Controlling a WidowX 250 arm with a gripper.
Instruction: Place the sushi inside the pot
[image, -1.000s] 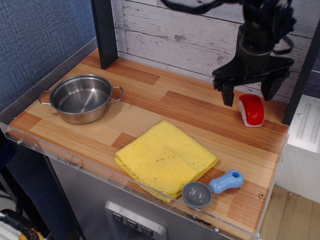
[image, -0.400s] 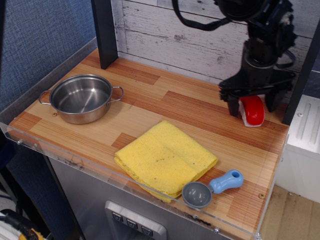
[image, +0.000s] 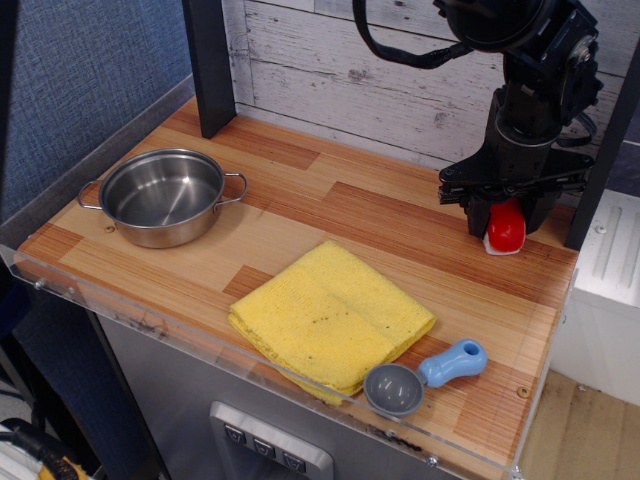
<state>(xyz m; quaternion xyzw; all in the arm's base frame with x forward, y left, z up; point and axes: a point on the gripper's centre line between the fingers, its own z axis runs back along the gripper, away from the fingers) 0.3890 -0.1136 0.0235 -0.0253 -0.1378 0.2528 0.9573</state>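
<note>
Here the black fingers (image: 507, 222) are closed on the sushi (image: 507, 229) from both sides at the far right of the table (image: 300, 200), the red top showing between them and the white base at the wood. The pot (image: 162, 196) sits empty at the far left, well apart. A folded yellow cloth (image: 330, 316) lies near the front, a grey scoop (image: 422, 376) with blue handle just right of it.

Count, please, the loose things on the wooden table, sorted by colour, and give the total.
Silver: 1, the pot
Yellow: 1, the cloth
Red and white: 1, the sushi, between the gripper fingers
Grey and blue: 1, the scoop
Total: 4
</note>
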